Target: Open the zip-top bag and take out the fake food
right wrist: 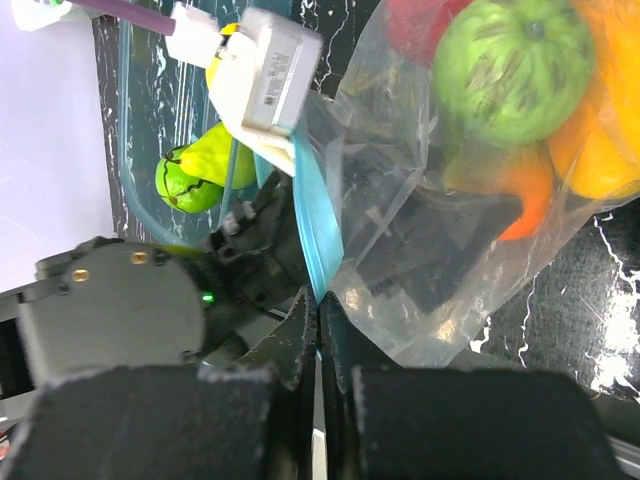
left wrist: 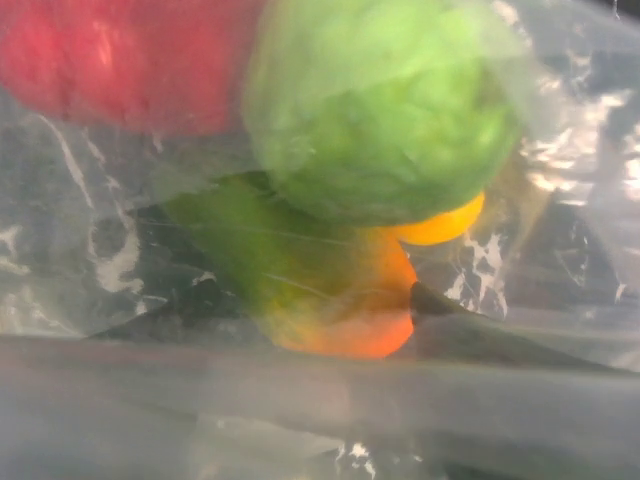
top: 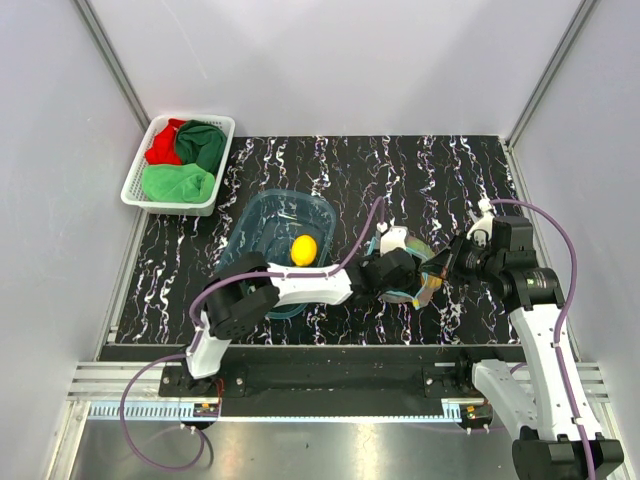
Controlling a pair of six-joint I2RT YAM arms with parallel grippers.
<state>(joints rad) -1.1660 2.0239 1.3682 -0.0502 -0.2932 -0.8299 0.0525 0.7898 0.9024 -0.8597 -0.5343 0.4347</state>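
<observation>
arms: both reach in from near edge twd the right half of the desk [top: 330, 170], black w/ white marbling.
left pincer [top: 410, 278]: reaching in through the open mouth of the zip-top bag [right wrist: 440, 300]. Its own cam shows mostly blurred plastic & food, fingers only faint in it, but they are spread.
right pincer [right wrist: 320, 312]: fingers pressed together, pinching the bag's edge at the zip strip [right wrist: 312, 220]. The teal-blue band runs up from btwn them.
zip-top bag: clear, crumpled, held by the right pincer, right of desk centre. Can't tell if it touches the desk.
fake food [right wrist: 515, 65]: bunched inside the bag at the end away from the right pincer. A round green piece sits in the middle w/ a red piece [left wrist: 120, 60] beside it. An orange piece [left wrist: 350, 310] & a bit of yellow are on the other side, all touching.
blue tub [top: 262, 215]: translucent, left of the bag, under the left forearm. A yellow piece [top: 303, 249] lies inside. Right wrist cam also shows sth green-yellow in there.
white basket [top: 165, 205]: far-left corner, well apart from the rest.
cloths [top: 180, 182]: in the basket, 1 red, 2 green, bundled.
</observation>
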